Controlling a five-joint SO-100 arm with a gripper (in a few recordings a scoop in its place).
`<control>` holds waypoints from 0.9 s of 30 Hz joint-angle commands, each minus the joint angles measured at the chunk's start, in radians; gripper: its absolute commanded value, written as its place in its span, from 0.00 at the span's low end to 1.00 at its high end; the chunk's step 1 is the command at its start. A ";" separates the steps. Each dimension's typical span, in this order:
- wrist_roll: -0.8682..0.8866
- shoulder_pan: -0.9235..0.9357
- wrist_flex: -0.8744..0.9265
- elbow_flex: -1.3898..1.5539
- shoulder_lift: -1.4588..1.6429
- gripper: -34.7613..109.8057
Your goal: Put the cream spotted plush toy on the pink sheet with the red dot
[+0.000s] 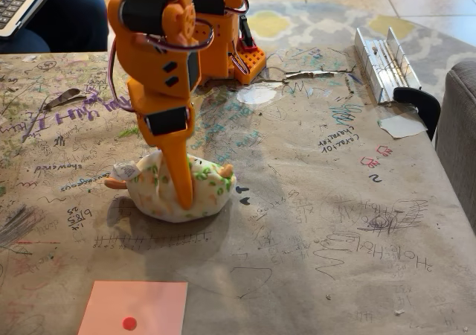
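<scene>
The plush toy (172, 190) lies mid-table, well apart from the pink sheet (134, 307) near the front edge, with the orange pincer (184, 193) pressed down over it, seemingly grasping, though closure is unclear; lifting comes next.

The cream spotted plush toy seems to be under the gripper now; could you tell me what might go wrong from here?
1. The gripper presses into the soft cream spotted plush toy; whether it has a firm hold cannot be told, so the toy may slip out when lifted.
2. The pink sheet with the red dot lies loose at the table's near edge; a dragged toy could push it.
</scene>
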 commanded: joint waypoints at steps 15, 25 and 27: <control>0.097 -0.147 -0.109 0.387 1.089 0.24; 0.221 -0.471 0.107 0.152 1.864 0.24; 0.233 -0.509 0.080 0.055 1.859 0.24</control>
